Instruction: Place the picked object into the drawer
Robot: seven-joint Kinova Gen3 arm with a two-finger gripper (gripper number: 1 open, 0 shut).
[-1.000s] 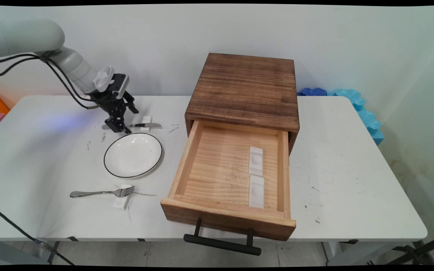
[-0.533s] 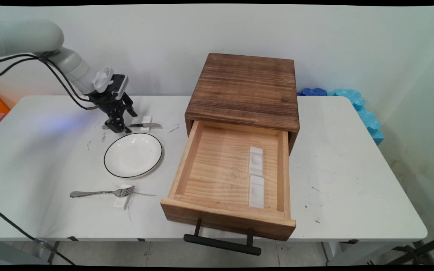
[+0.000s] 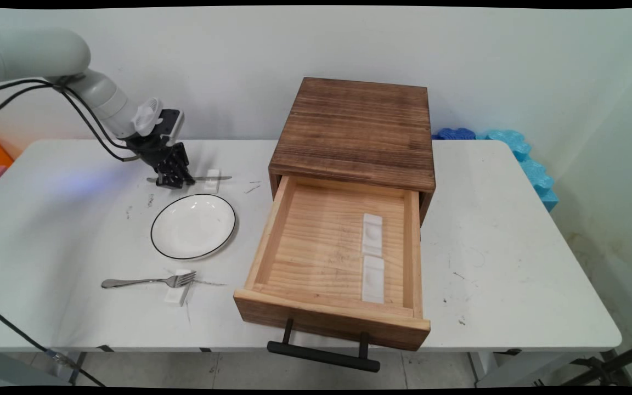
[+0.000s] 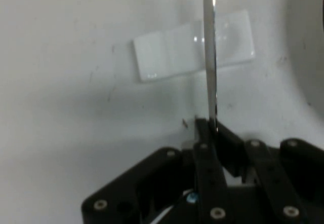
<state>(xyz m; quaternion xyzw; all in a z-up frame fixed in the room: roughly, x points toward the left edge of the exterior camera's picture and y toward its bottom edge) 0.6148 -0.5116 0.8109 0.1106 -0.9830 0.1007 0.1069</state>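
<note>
In the main view the gripper (image 3: 174,179) clamps the knife (image 3: 206,178) by its handle at the table's (image 3: 486,230) far left, beyond the plate (image 3: 193,225). In the hand view the blade (image 4: 210,57) runs straight out from between the closed fingers (image 4: 205,133), across the white rest (image 4: 172,54).

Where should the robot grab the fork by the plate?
Probably at the fork neck, just behind the prongs, coming straight down. The prongs rest on a small white block, so that end looks lifted, leaving room for jaws either side.
</note>
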